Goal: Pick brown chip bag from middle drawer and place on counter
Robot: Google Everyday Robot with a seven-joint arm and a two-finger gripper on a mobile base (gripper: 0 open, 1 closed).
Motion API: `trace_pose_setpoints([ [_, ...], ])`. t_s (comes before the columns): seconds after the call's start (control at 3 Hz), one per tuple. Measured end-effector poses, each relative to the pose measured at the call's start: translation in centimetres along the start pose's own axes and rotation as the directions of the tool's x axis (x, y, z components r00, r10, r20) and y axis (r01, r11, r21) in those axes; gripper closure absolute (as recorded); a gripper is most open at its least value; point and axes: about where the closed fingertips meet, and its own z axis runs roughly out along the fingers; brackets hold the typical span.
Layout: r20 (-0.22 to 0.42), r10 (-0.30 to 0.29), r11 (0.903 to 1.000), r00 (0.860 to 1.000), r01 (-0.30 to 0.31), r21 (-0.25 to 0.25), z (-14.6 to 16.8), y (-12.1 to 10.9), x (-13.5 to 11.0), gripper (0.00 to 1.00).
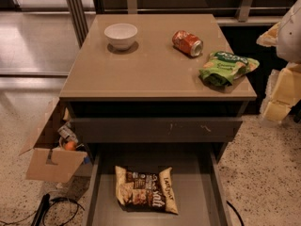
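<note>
The brown chip bag (146, 195) lies flat on the floor of the open middle drawer (197, 192), left of the drawer's centre. The drawer is pulled out below the scuffed grey drawer front (155, 129). The tan counter (155, 74) tops the cabinet. My gripper (281, 91) shows as white and pale yellow parts at the right edge, beside the counter's right side and well above and to the right of the bag. It holds nothing that I can see.
On the counter stand a white bowl (121, 35) at the back left, an orange can (187, 43) on its side, and a green snack bag (226, 68) at the right edge. An open cardboard box (49, 154) and cables (56, 206) lie on the floor to the left.
</note>
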Motion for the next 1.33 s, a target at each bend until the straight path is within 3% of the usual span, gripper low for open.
trace_pose_setpoints([
  [0.33, 0.002, 0.000, 1.0000, 1.000, 0.000, 0.009, 0.0, -0.2, -0.2, 0.00],
  [0.67, 0.101, 0.013, 0.9998, 0.995, -0.011, -0.018, 1.6, 0.9, -1.1, 0.00],
  [1.0, 0.223, 0.065, 0.9968, 0.973, -0.052, -0.061, 4.7, 3.3, -1.3, 0.00],
  [1.33, 0.348, 0.106, 0.9932, 0.931, -0.082, -0.083, 7.7, 6.1, -2.1, 0.00],
])
